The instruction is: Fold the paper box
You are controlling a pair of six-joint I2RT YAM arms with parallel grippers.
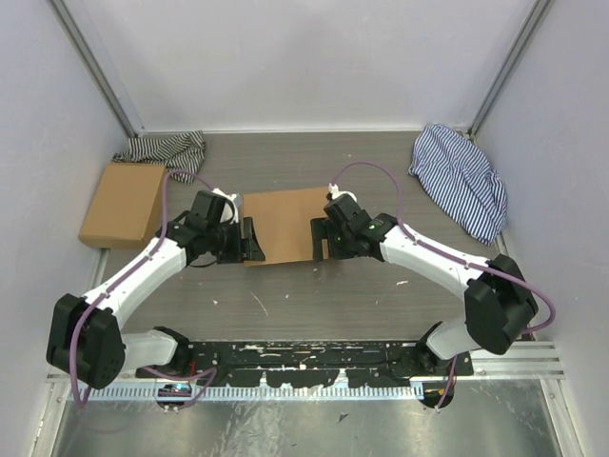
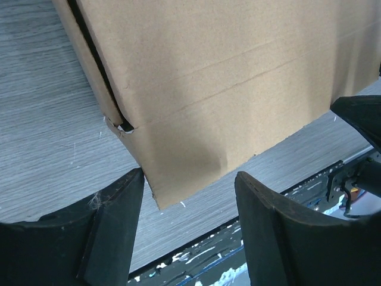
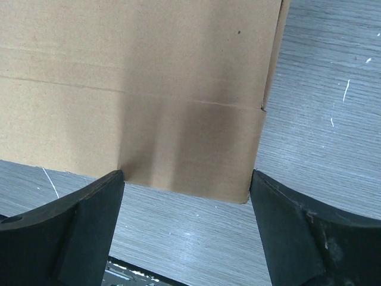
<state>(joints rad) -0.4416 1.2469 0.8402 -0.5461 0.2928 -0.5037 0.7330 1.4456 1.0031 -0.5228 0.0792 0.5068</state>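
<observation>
The plain brown cardboard paper box [image 1: 285, 224] lies between the left pincer [image 1: 249, 240] and right pincer [image 1: 322, 238], the left part open, the right wide open, both holding nothing, its near flap [image 3: 190, 149] just ahead of each, seemingly untucked, so push both corners together, evenly along the crease.

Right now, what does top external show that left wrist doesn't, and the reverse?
Only top external: both arms whole, a second box at far left, a striped cloth back left and another back right.
Only left wrist: close up, the paper box's crease lines and a slit at its corner.
Both: the paper box lying on the table, with the left gripper part open at its edge.
</observation>
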